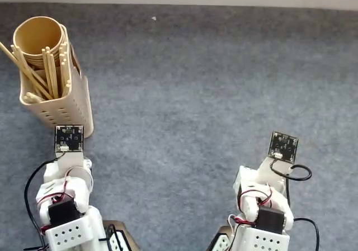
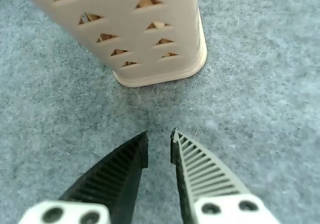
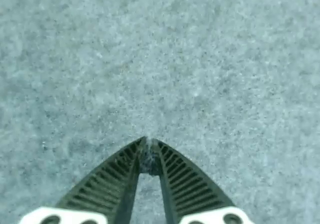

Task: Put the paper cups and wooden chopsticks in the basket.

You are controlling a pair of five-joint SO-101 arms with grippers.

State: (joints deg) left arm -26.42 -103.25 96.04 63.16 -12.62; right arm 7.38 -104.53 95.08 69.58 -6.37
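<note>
Paper cups point(image 1: 38, 34) sit nested at the far end of the basket point(image 1: 70, 108), and the wooden chopsticks point(image 1: 51, 75) stand bunched beside them, propped by its tall walls. We judge the job all but done. Our left pincer point(image 2: 159, 134) hangs just short of the basket's foot, open a crack and holding nothing. The right pincer point(image 3: 149, 143), well apart over the grey counter point(image 1: 212, 83), has its tips touching and is empty too.

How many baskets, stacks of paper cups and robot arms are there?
basket: 1
stack of paper cups: 1
robot arms: 2, the left arm and the right arm
Total: 4
The chopsticks in the basket are too bunched together to count.
</note>
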